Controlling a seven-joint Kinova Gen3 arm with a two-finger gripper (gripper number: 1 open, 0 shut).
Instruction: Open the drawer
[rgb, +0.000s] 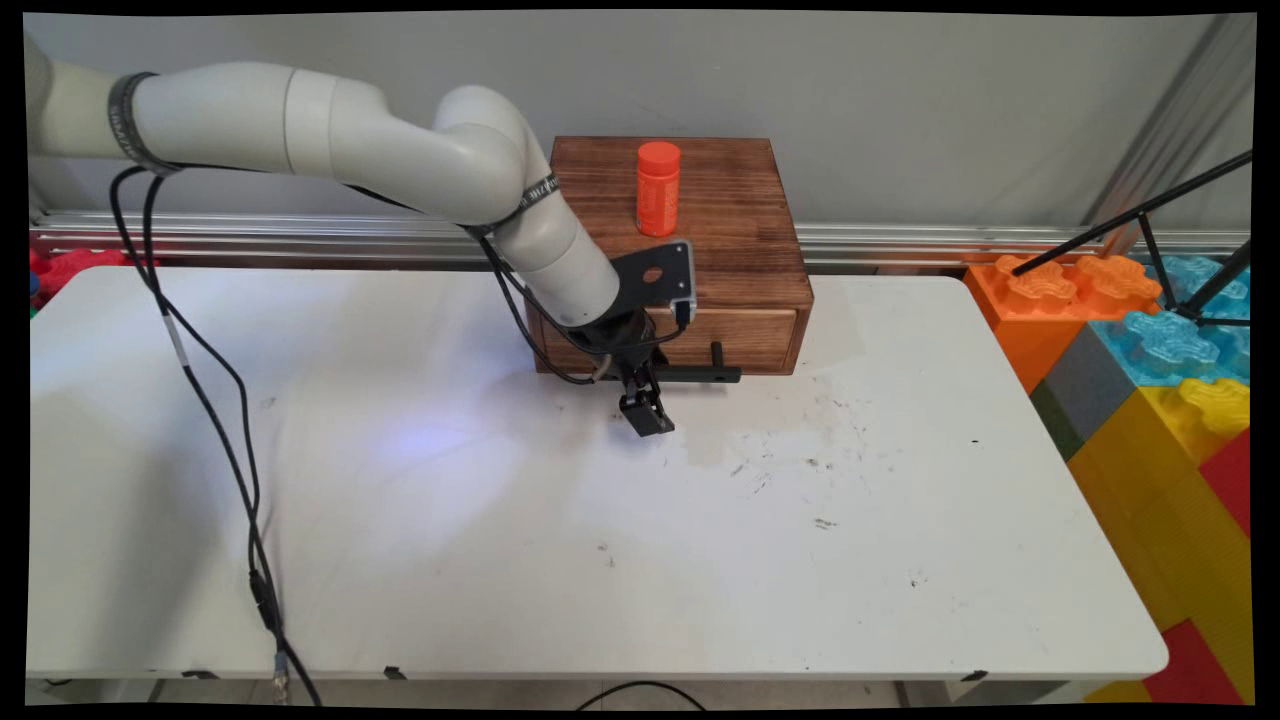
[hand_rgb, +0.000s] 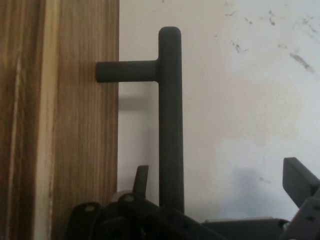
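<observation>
A dark wooden box stands at the table's back middle, with a lighter drawer front low on its near face. A black bar handle runs across that drawer; in the hand view the handle juts from the wood on a short post. My gripper hangs just in front of the handle's left part. In the hand view the gripper is open, with the bar between its fingers, close to the left finger; I see no contact. An orange bottle stands upright on the box.
Large toy blocks in orange, blue, yellow and red are stacked past the table's right edge, with a black tripod leg over them. Black cables hang from the arm over the table's left side. The white table carries scuff marks.
</observation>
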